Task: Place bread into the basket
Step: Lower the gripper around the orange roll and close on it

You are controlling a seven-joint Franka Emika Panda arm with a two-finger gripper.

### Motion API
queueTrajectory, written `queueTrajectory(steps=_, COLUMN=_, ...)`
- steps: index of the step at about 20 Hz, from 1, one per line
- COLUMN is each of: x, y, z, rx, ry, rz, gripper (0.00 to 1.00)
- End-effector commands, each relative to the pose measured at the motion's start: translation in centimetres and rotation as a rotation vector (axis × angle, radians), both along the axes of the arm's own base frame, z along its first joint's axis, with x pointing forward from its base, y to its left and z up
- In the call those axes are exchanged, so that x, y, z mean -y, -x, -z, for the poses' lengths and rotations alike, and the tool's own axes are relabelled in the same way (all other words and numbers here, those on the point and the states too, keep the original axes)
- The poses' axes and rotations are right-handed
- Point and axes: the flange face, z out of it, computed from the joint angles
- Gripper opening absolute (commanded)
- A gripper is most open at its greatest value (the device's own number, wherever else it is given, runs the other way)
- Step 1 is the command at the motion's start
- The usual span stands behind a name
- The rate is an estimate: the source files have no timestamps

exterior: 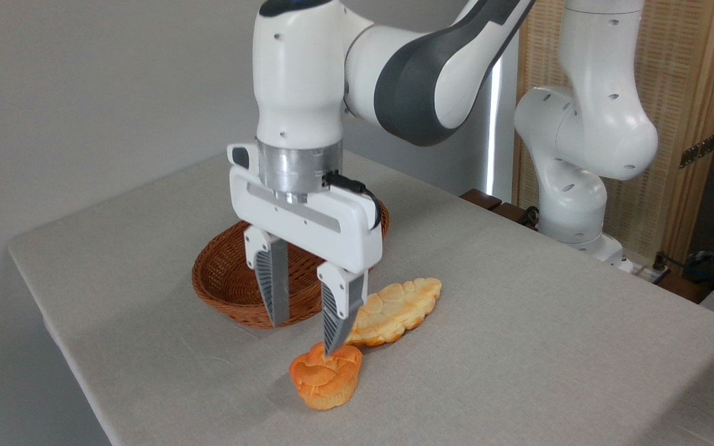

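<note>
Left: basket on the table, empty as far as visible. Centre: end effector, fingers spread and pinching nothing, right fingertip at the bun's top. Bun just below, slightly right, rounded, no long axis. Right: flat loaf. Behind: plain wall, wooden screen.

Table, basket, bread, loaf

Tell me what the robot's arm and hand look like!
The arm is glossy white and rounded, with dark grey joint covers and small round dimples. A shiny silver ring joins it to the hand, a boxy white block with a black cable looping at its side and two grey fingers with ridged pads.
</note>
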Motion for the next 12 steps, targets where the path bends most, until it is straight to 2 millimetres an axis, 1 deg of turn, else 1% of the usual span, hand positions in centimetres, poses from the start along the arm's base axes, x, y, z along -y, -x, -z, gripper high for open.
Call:
queueTrajectory(steps=1, x=-1.2, y=0.4, z=1.3, rx=-0.007, ry=-0.051, rz=0.032, gripper=1.00)
queueTrajectory(steps=5, x=-1.5, y=0.4, z=3.5, rx=-0.003, ry=-0.057, rz=0.049, gripper=1.00)
queueTrajectory(steps=12, x=-1.0, y=0.3, z=5.4, rx=-0.026, ry=-0.060, rz=0.057, gripper=1.00)
